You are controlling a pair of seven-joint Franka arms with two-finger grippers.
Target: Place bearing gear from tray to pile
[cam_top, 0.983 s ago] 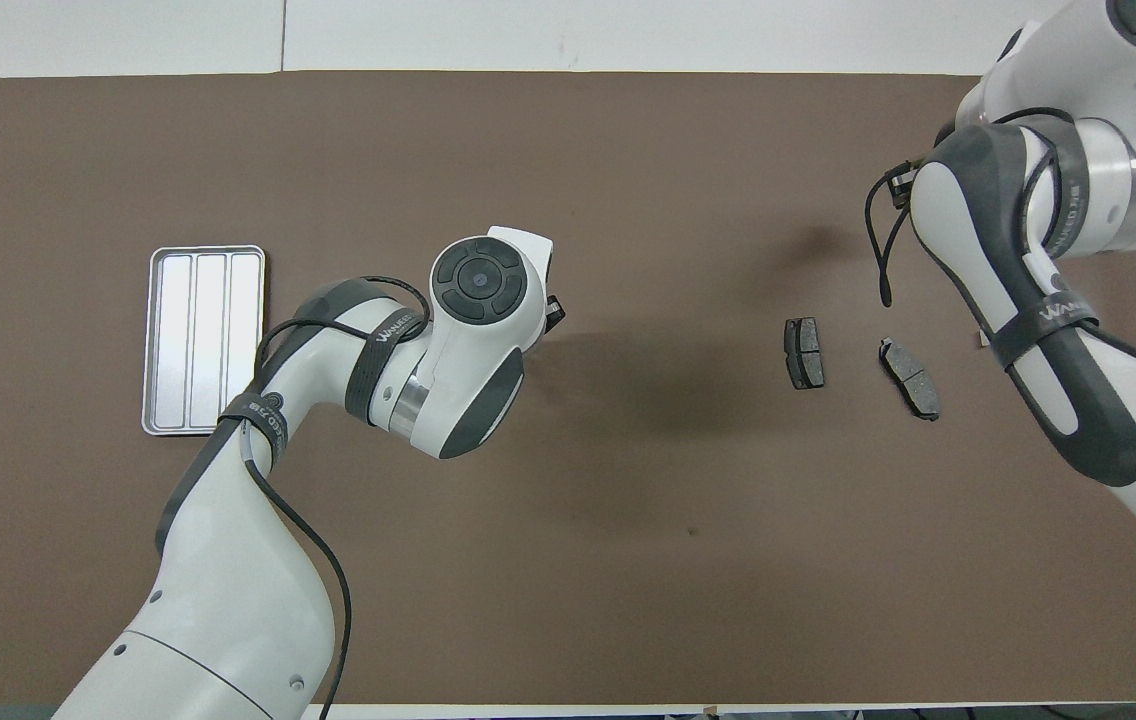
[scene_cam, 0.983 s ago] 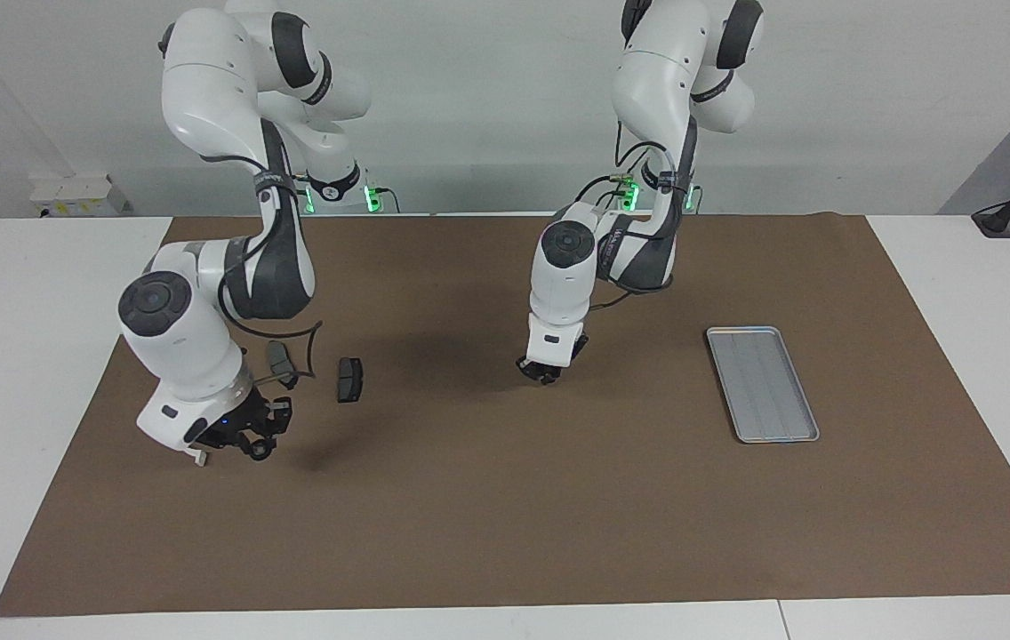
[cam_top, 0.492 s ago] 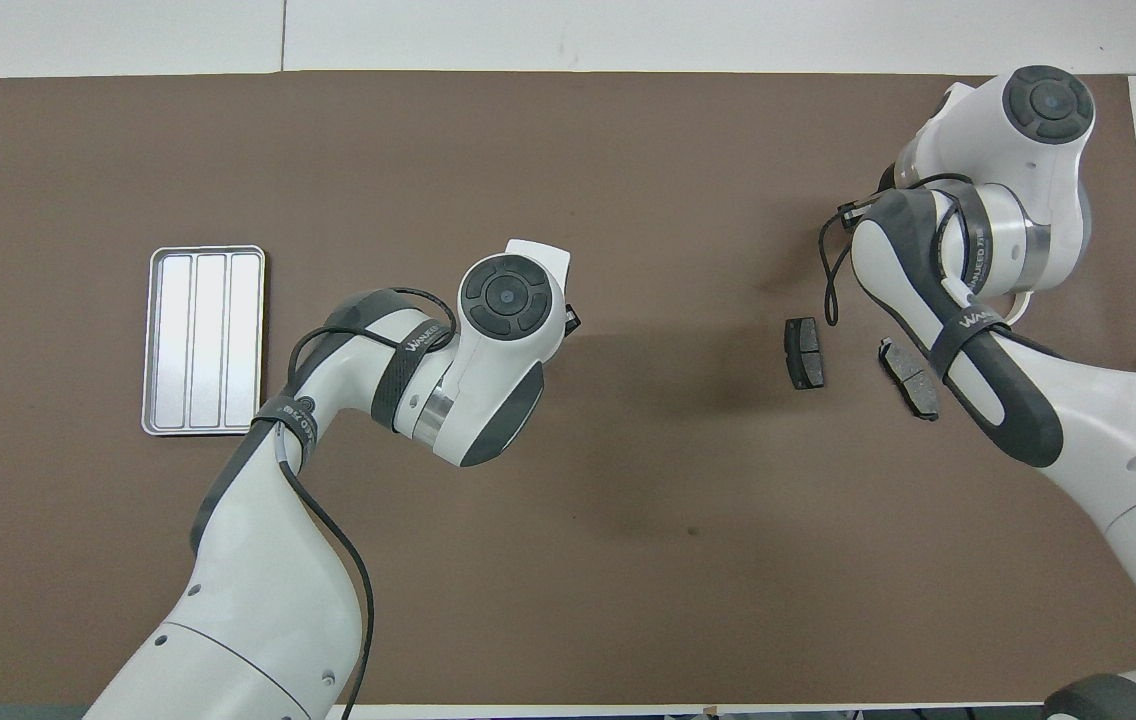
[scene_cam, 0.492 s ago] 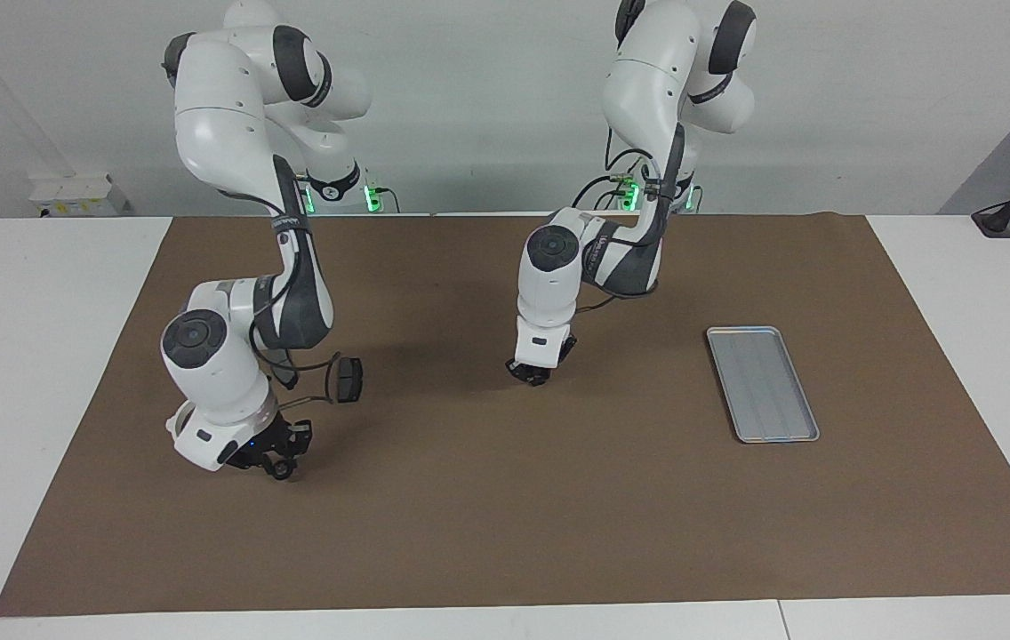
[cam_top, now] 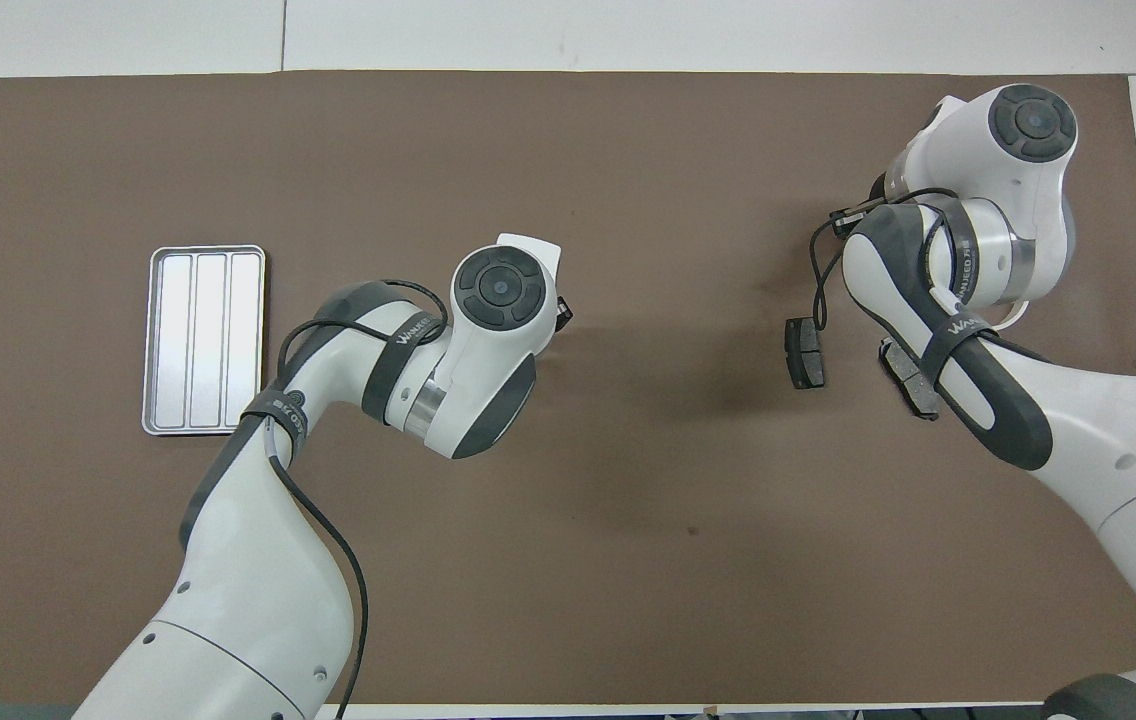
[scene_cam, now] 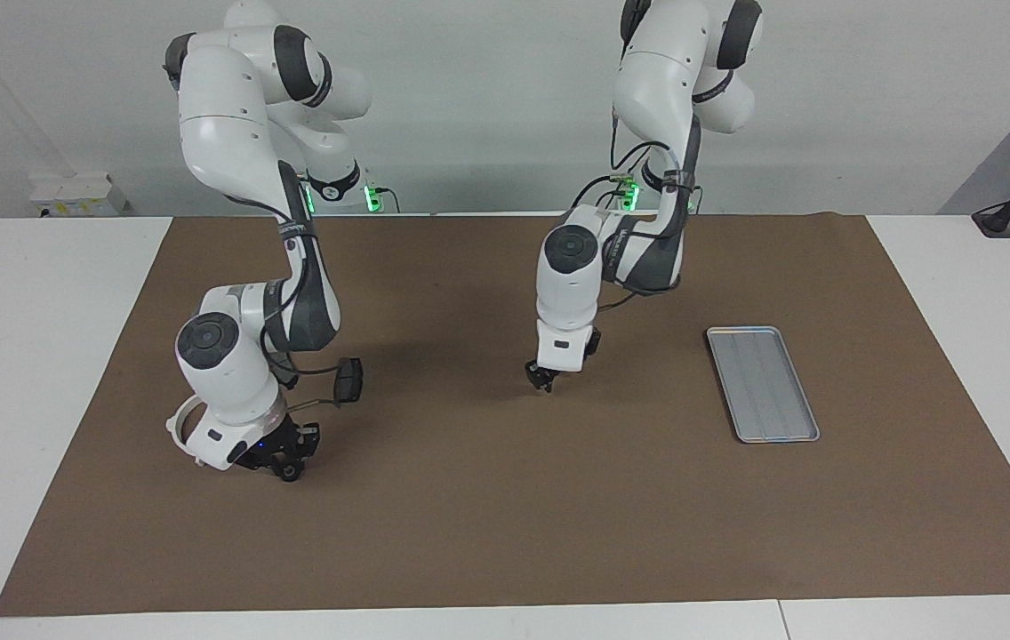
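- The flat silver-grey metal tray [scene_cam: 763,384] with ridges looks empty; no bearing gear shows on it.
- The pile lies well away from the tray, at the right arm's end of the table: two dark grey brake pads [scene_cam: 348,380] and a white plastic half-ring [scene_cam: 178,425].
- The right gripper [scene_cam: 284,458] hangs low by the pile. I cannot tell if it is spread or pinching something, so the gear may be there.
- The left gripper [scene_cam: 546,380] hangs over the brown mat between the tray and the pile. It is opening.
- A gear is probably hard, smooth and heavy for its size. Pinch it across its outer rim.
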